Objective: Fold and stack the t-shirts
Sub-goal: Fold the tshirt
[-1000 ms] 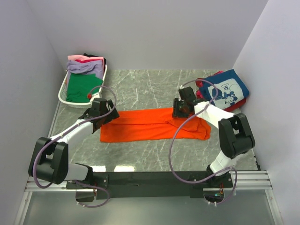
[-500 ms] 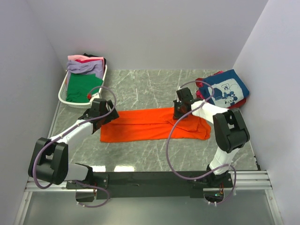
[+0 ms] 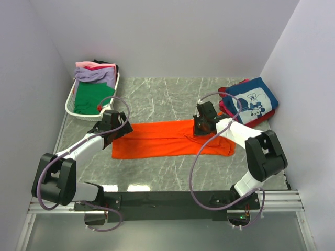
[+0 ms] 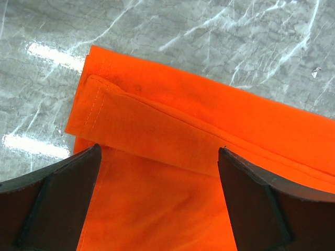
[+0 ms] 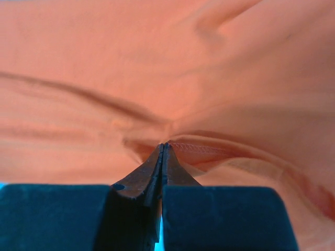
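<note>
A bright orange t-shirt [image 3: 157, 140] lies folded into a long band across the middle of the marble table. My left gripper [image 3: 119, 133] hovers over its left end, open, the fingers [image 4: 57, 198] wide apart above the folded sleeve and hem [image 4: 157, 141]. At the shirt's upper edge, right of centre, my right gripper [image 3: 196, 130] is shut. In the right wrist view the right gripper [image 5: 164, 145] pinches a stitched edge of the orange cloth [image 5: 157, 63], and wrinkles run in toward its tips.
A white slatted basket [image 3: 70, 99] at the back left holds green [image 3: 91, 97], lavender [image 3: 94, 75] and pink tees. At the back right lies a pile topped by a navy tee with a white cartoon print [image 3: 254, 99], red cloth under it. Walls close in on three sides.
My right gripper has closed from half open to shut on the orange shirt's upper edge, and its arm has shifted slightly. The left arm has not moved.
</note>
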